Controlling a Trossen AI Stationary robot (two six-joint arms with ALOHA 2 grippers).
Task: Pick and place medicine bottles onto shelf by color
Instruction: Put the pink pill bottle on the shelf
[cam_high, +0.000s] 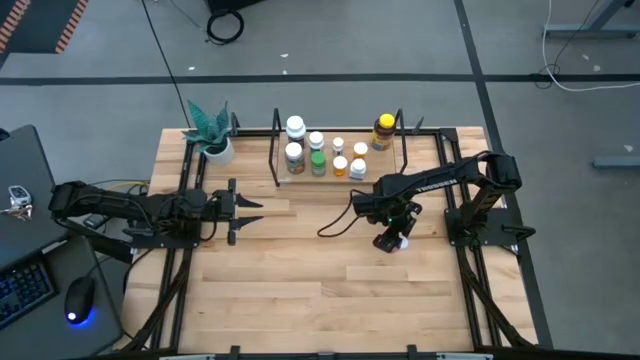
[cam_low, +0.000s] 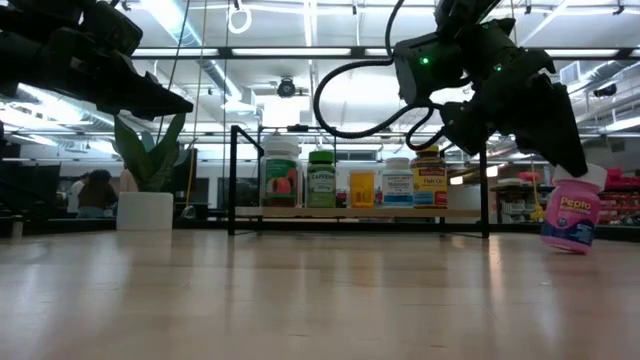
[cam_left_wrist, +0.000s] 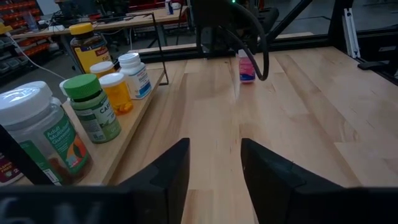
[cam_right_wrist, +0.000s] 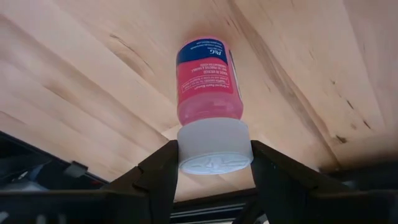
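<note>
A pink bottle (cam_low: 568, 218) with a white cap stands tilted on the table's right part, also in the high view as the pink bottle (cam_high: 402, 242). My right gripper (cam_right_wrist: 214, 163) is shut on it. Several bottles (cam_high: 318, 155), white, green and amber, stand upright on the pale base of the black-rod shelf (cam_high: 338, 177) at the far edge. The same shelf (cam_low: 350, 212) shows in the low view. My left gripper (cam_high: 255, 211) hovers open over the table's left part, pointing right, and touches nothing; the left wrist view looks past it (cam_left_wrist: 214, 163). My right gripper holds the pink bottle by its white cap (cam_right_wrist: 214, 148), pinched between the two fingers, one on each side of the cap. The fingers (cam_low: 560, 150) come from above, slanting down. The bottle hangs tilted below them; whether its base (cam_low: 562, 247) touches the table, I cannot tell.
A white pot with a green plant (cam_high: 212, 132) stands at the far left corner beside the shelf. Black rails (cam_high: 470, 270) edge the table's sides. Bare wood (cam_high: 320, 290) lies between the arms and toward the near edge. A keyboard and mouse (cam_high: 78, 298) sit off the table's left.
</note>
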